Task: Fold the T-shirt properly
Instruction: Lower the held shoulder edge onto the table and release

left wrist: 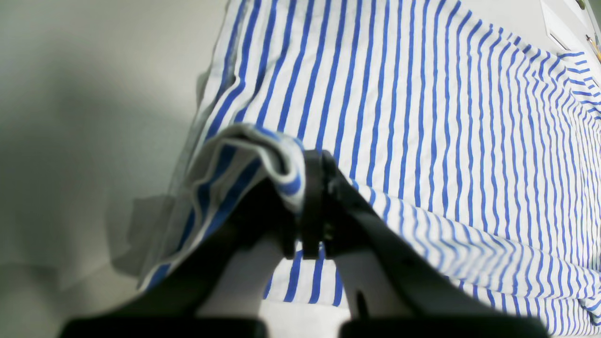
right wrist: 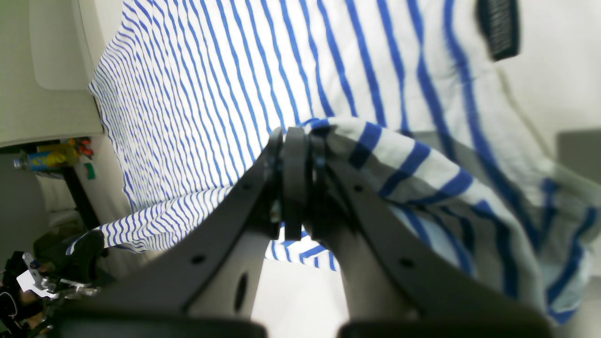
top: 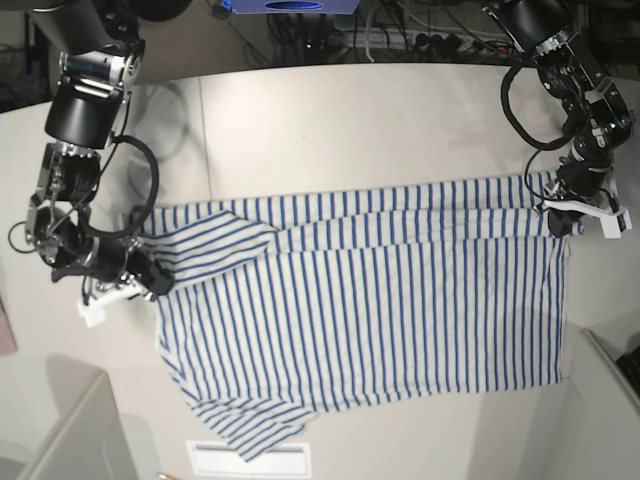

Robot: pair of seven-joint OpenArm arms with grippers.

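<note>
Pale grey-white table (top: 330, 120) fills the base view, cables and gear along the far edge.

T-shirt (top: 370, 310) lies spread across the table's middle and near half, white with thin blue stripes. Nearest the camera, one sleeve (top: 250, 425) sticks out at the shirt's lower-left corner, flat on the table. Body is mostly flat, stripes running near to far. Its far edge is doubled over into a narrow band spanning the full width, stripes still aligned.

Right gripper (top: 150, 272) sits at the shirt's left edge, about mid-depth. Right wrist view: jaws pinched together on a bunched fold of striped cloth (right wrist: 371, 145), fabric draped off to one side of the fingers (right wrist: 293, 178). A dark label (right wrist: 497, 26) shows on the shirt near the top of that view. A triangular flap of cloth runs from that grip toward the shirt's centre.

Left gripper (top: 560, 205) is farther back, at the shirt's far right corner. Left wrist view: fingers (left wrist: 314, 202) closed tight on a rolled fabric edge (left wrist: 263, 155), the rest of the shirt stretching away flat beyond it.

Both arms rise toward the far corners of the table, right arm (top: 85, 110) on the view's left, left arm (top: 570, 70) on its right.
</note>
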